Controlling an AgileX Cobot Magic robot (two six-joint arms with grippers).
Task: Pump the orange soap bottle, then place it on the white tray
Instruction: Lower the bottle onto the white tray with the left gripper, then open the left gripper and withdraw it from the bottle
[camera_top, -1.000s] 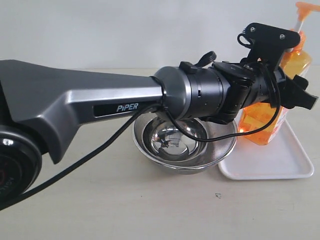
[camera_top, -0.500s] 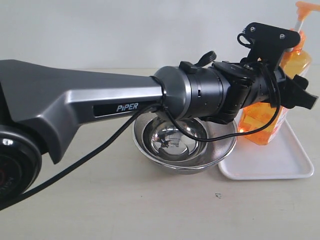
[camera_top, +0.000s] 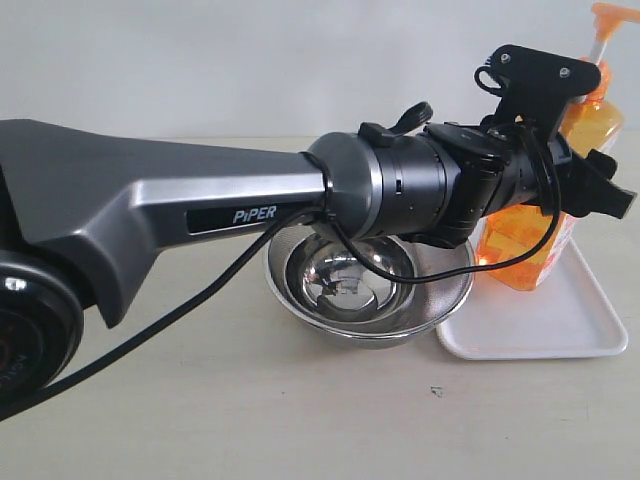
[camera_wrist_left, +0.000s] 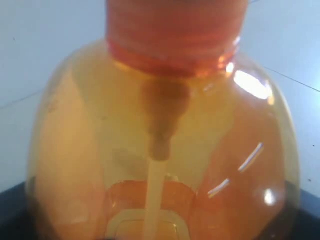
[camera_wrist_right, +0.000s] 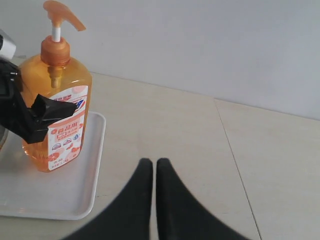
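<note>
We see the orange soap bottle (camera_wrist_right: 55, 115) held above the white tray (camera_wrist_right: 75, 200), near the tray's far end, with its pump head (camera_wrist_right: 62, 12) raised on the white stem. The left end effector (camera_top: 592, 190) reaches across above the steel mesh bowl (camera_top: 370, 290) and straddles the bottle's body. One black finger (camera_wrist_right: 42, 117) lies against the label (camera_wrist_right: 67, 132), and the left wrist view is filled by the bottle's shoulder at very close range. We read this as a clenched grip on the bottle at mid-height. The right end effector (camera_wrist_right: 155, 185) hovers over the bare surface (camera_wrist_right: 200, 150) well apart from the tray, its fingers pressed together on nothing.

We judge the bottle to be fairly heavy, since it looks mostly full. Its walls are smooth plastic that may give a little under pressure and slip under a loose hold. Being tall on a narrow base, it could tip if nudged near the top. The best hold seems to be the wide body around the label, where the sides offer the most contact. The pump head and thin stem suit only a straight downward press. With the bottle still above the tray, lowering it and letting go gently looks like what remains.
</note>
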